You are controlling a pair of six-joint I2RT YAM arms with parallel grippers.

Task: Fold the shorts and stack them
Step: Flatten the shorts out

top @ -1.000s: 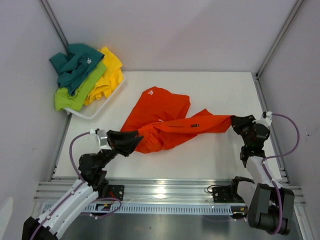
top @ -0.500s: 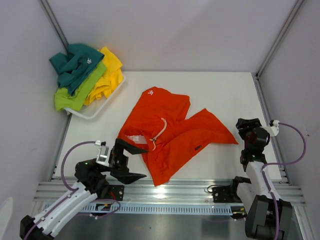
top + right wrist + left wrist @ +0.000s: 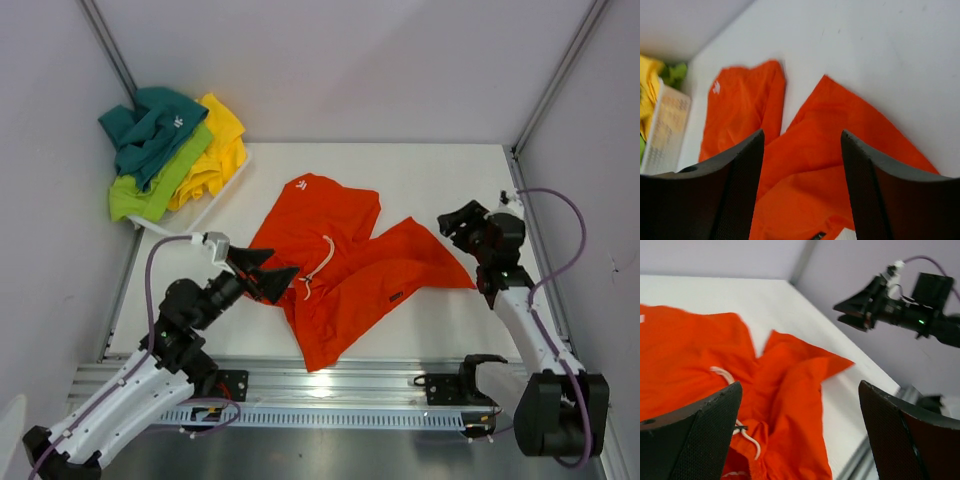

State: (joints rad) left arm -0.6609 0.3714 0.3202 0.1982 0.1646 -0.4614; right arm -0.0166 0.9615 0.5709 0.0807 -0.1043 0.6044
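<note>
Orange shorts [image 3: 340, 265] lie crumpled in the middle of the white table, with a white drawstring [image 3: 317, 268] showing and a small white logo near the far corner. My left gripper [image 3: 265, 277] hovers at their left edge, open and holding nothing; its wrist view looks over the orange cloth [image 3: 785, 405]. My right gripper [image 3: 453, 226] hangs open above the right tip of the shorts [image 3: 830, 165], apart from the fabric. More shorts, teal [image 3: 152, 125], lime green [image 3: 155, 185] and yellow [image 3: 215, 150], are heaped at the back left.
A white basket [image 3: 190, 222] holds the heap of shorts at the table's far left corner. Grey walls and metal posts close in the back and both sides. A metal rail [image 3: 330, 385] runs along the near edge between the arm bases.
Both grippers let go of the orange shorts, which dropped and spread on the table. The left gripper opened wide, swung back, then returned to the shorts' left edge. The right gripper opened and lifted.
</note>
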